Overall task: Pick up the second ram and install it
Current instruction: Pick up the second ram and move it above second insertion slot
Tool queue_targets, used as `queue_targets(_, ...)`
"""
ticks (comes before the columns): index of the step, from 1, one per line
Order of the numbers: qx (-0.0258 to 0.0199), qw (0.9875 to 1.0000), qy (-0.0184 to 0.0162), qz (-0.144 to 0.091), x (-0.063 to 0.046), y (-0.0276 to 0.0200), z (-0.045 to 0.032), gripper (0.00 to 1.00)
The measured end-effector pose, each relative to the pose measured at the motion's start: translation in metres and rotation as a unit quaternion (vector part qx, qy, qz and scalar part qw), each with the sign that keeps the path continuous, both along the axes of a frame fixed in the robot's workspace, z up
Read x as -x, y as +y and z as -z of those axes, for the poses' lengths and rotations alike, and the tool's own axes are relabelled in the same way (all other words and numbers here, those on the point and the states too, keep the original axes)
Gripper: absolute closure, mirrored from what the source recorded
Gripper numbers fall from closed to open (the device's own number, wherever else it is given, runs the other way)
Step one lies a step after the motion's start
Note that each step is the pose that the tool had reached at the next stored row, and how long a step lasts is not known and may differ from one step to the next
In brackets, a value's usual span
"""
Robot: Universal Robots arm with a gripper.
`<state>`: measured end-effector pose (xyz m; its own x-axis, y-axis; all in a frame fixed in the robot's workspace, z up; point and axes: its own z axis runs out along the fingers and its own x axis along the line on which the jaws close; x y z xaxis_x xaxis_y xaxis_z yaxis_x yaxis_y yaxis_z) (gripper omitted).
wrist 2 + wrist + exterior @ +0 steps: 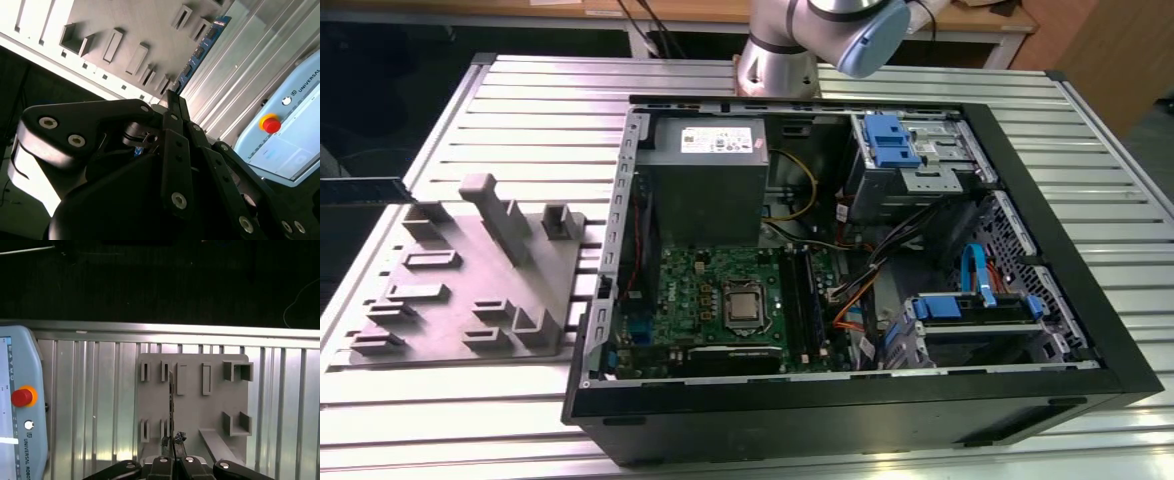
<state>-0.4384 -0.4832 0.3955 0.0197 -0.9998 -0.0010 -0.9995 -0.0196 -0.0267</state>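
Note:
The second ram is a thin blue-dark board seen edge-on in the first wrist view, sticking out from my gripper, which is shut on its near end. In the second wrist view the ram runs from the fingertips out over the grey fixture plate. In the exterior view the ram hangs at the left edge, above and beyond the fixture plate. The green motherboard lies in the open computer case, at the exterior view's right of the plate.
The fixture plate has several raised slots and posts. A teach pendant with a red button lies on the ribbed metal table. Inside the case are a power supply, blue drive bays and black and orange cables.

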Motion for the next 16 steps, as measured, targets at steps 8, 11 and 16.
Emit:
queue_targets(8,0.0000,1.0000,-0.0008,0.000,0.000,0.0000,-0.0132,0.89)
queue_targets(11,0.0000,1.0000,-0.0009,0.000,0.000,0.0000,-0.0161,0.89)
queue_targets(16,0.0000,1.0000,-0.0008,0.000,0.000,0.0000,-0.0163,0.89)
